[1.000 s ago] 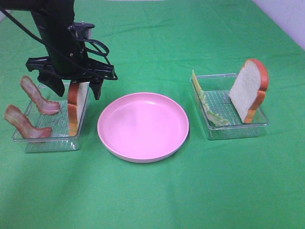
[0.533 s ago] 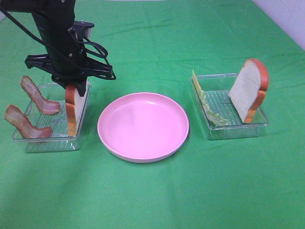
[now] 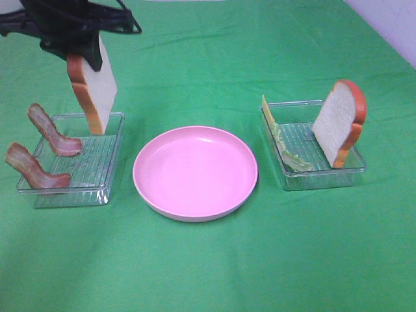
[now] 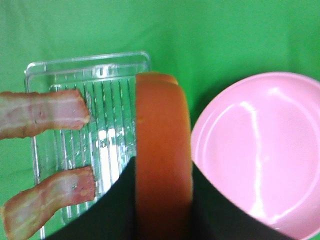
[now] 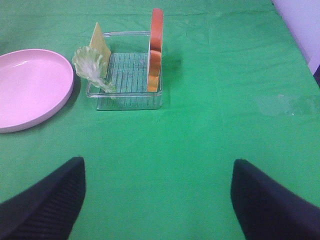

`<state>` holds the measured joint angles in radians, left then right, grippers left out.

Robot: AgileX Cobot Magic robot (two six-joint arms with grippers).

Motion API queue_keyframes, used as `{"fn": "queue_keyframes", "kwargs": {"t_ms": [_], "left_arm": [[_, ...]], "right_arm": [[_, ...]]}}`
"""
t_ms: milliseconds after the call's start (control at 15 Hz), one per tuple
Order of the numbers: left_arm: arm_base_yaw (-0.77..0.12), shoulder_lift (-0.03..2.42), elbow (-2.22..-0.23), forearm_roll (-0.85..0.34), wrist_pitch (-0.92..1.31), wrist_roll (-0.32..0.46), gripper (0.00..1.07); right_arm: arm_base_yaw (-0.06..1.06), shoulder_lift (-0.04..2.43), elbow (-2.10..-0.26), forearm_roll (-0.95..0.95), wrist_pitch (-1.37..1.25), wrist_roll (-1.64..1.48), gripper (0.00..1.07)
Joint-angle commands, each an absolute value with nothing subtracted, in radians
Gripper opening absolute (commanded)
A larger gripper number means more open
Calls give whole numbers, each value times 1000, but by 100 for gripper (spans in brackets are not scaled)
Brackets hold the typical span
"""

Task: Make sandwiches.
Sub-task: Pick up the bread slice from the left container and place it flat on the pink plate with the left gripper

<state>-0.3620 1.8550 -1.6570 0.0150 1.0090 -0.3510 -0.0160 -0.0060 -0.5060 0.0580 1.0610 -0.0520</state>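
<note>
My left gripper (image 3: 83, 53) is shut on a white bread slice (image 3: 95, 88) with orange-brown crust, which hangs upright above the left clear tray (image 3: 104, 190). From the left wrist, the crust (image 4: 163, 145) sits between both dark fingers. Two bacon strips (image 3: 53, 131) (image 3: 31, 168) stay in that tray. A second bread slice (image 3: 339, 123) leans in the right tray (image 3: 322, 179) with lettuce (image 3: 290, 157) and yellow cheese (image 3: 266, 109). My right gripper (image 5: 157, 200) is open over bare cloth, well short of that tray (image 5: 130, 102); the high view does not show it.
A round pink plate (image 3: 195, 172) lies between the two trays, with nothing on it. Green cloth covers the whole table. A pale wall or edge shows at the far right (image 3: 390, 26).
The left gripper closed on the bread slice in the left tray and lifted it up and out, slightly leftward. The right gripper and right tray are unchanged.
</note>
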Motion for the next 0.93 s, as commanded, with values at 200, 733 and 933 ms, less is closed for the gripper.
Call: {"fn": "queue_keyframes", "kwargs": {"t_ms": [200, 733, 933], "left_arm": [[-213, 1806, -1646, -458, 1022, 0, 0], [-197, 2005, -1403, -1188, 992, 572, 0], [-201, 2103, -1404, -1227, 995, 578, 0]], "right_arm": [[-21, -16, -503, 57, 1061, -58, 76], [-21, -16, -503, 57, 1061, -58, 76], [-21, -16, -503, 57, 1061, -58, 76]]}}
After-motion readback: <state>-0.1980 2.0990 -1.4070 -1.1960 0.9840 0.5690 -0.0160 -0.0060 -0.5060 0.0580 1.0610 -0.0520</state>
